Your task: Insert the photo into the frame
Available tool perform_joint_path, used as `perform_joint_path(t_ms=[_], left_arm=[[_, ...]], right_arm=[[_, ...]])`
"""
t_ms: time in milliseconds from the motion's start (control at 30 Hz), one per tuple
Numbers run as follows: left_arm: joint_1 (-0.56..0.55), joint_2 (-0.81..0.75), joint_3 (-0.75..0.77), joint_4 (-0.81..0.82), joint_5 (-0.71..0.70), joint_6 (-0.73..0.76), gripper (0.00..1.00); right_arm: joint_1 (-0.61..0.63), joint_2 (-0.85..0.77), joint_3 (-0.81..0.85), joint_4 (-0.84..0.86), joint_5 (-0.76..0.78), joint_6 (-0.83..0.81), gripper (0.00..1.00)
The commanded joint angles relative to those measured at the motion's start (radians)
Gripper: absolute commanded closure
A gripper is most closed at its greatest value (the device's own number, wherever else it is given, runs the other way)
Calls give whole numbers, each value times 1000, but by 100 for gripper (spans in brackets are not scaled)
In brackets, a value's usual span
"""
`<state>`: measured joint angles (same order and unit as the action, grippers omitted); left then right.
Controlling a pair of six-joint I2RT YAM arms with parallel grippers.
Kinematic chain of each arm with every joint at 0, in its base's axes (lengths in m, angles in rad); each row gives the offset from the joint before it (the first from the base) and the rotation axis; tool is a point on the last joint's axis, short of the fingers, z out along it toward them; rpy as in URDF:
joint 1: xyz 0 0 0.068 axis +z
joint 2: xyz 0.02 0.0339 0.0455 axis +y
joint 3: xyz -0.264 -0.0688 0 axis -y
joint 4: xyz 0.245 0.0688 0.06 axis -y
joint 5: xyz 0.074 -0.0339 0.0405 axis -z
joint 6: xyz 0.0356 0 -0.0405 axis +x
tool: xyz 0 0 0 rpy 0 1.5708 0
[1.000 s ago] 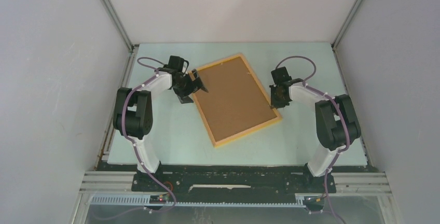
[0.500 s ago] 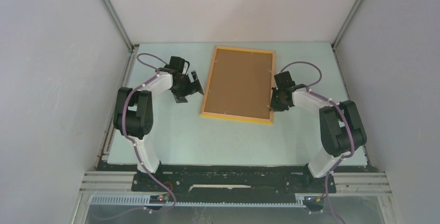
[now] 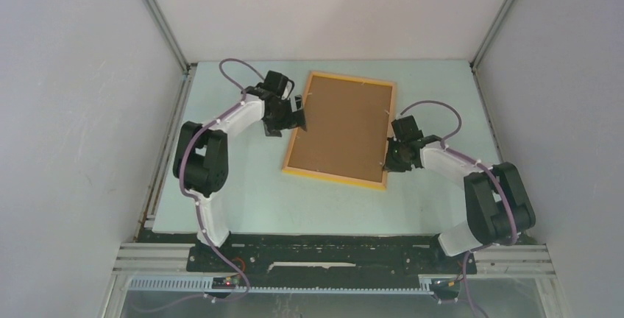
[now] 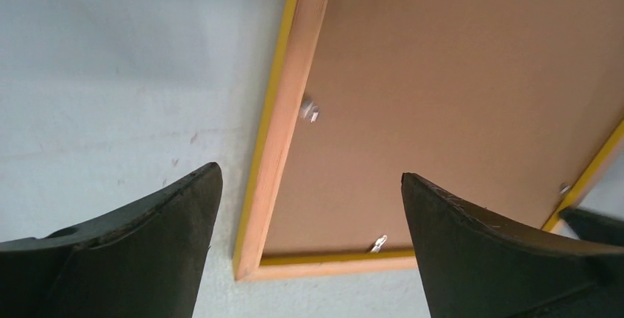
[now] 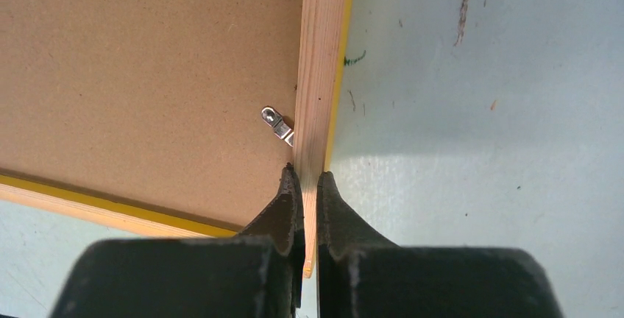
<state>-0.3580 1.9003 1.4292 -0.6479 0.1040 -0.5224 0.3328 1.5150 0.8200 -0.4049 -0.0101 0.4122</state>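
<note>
**A:** Right gripper (image 5: 309,178): jaws pinched together on the right rail of the frame (image 5: 321,75), one finger on the inner face and one on the outer.

**B:** Where along the rail?

**A:** Close to its near corner. A small metal tab (image 5: 278,125) sits just beyond the fingertips, reaching from the rail onto the brown backing sheet (image 5: 147,75).

**B:** And the other side?

**A:** Left gripper (image 4: 309,173): jaws spread wide, with nothing held between them. It hangs over the left rail about midway along. In its wrist view the rail runs up between the two fingers (whether either finger touches the wood, I cannot tell).

**B:** Position of the frame itself?

**A:** Back side up on the pale green table (image 3: 243,193), backing sheet seated inside the orange-yellow rails. It lies in the far middle of the table between the two arms, turned slightly so the near edge slants. Whether the gripped edge is lifted off the surface, I cannot tell.

**B:** Arms?

**A:** Both reach inward from the sides, with the left elbow bent at the left and the right elbow at the right.
</note>
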Motion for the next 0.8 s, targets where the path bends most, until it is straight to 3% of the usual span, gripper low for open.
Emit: perform_joint_path(t_ms=[0, 233, 400, 567, 767], left_arm=[[8, 85, 227, -33, -69, 5, 0], [7, 255, 479, -64, -100, 18, 7], [-24, 225, 478, -104, -80, 11, 5], [-129, 0, 289, -128, -233, 76, 0], [-267, -313, -76, 80, -165, 171, 0]], right_arm=[[8, -61, -60, -23, -42, 4, 100], [-10, -139, -111, -39, -103, 14, 100], [-41, -195, -136, -46, -124, 17, 100], [-75, -255, -134, -37, -170, 17, 100], [-80, -316, -109, -71, -193, 8, 100]])
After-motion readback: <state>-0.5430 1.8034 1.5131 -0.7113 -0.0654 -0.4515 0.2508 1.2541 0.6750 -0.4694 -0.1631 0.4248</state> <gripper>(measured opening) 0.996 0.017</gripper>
